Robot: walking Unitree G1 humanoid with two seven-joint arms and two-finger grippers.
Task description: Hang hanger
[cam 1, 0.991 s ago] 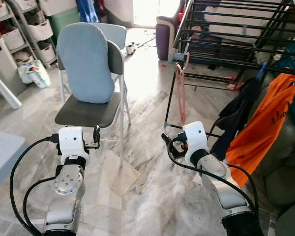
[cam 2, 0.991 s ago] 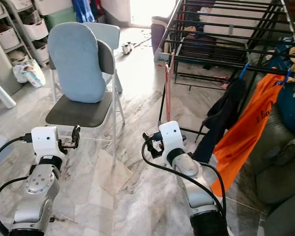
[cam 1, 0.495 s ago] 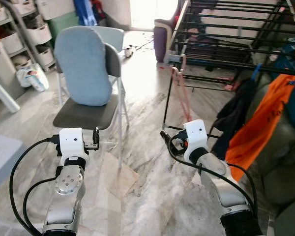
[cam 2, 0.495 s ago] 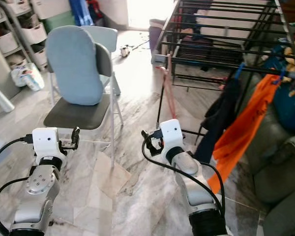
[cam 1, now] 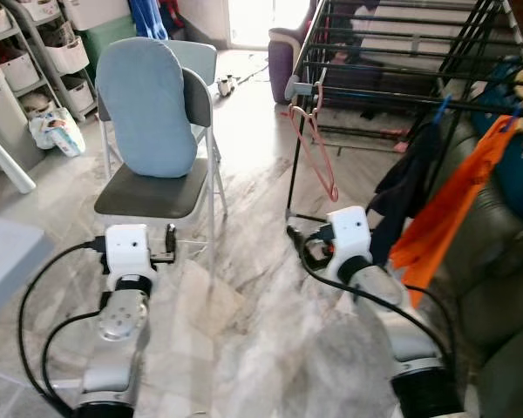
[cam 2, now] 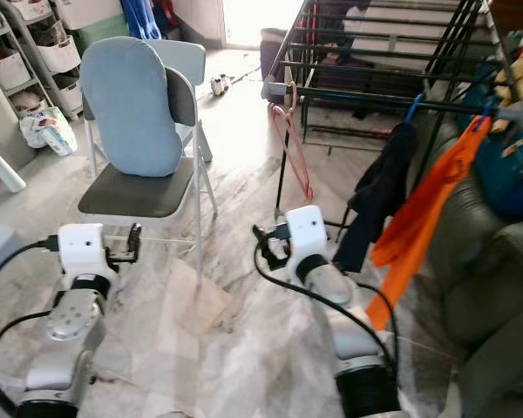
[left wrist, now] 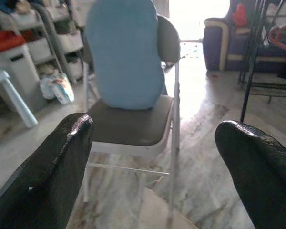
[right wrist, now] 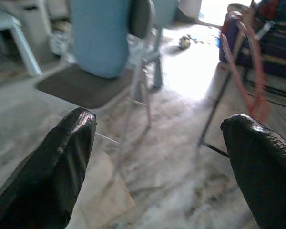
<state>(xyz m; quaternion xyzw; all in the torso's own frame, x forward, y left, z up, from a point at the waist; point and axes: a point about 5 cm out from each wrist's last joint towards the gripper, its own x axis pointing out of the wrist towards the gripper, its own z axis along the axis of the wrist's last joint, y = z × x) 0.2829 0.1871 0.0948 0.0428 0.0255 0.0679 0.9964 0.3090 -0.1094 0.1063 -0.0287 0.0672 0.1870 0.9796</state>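
Pink hanger (cam 1: 312, 148) hung on the rack (cam 1: 392, 52) corner, upper centre of frame.
Both pincers, left (left wrist: 152, 157) and right (right wrist: 157, 157), were wide and empty, low in frame; the right should approach squarely.

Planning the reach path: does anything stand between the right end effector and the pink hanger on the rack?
Nothing visible does. The open right end effector sits low, below the pink plastic hanger hanging at the black metal drying rack's corner; between them is open air above marble floor.
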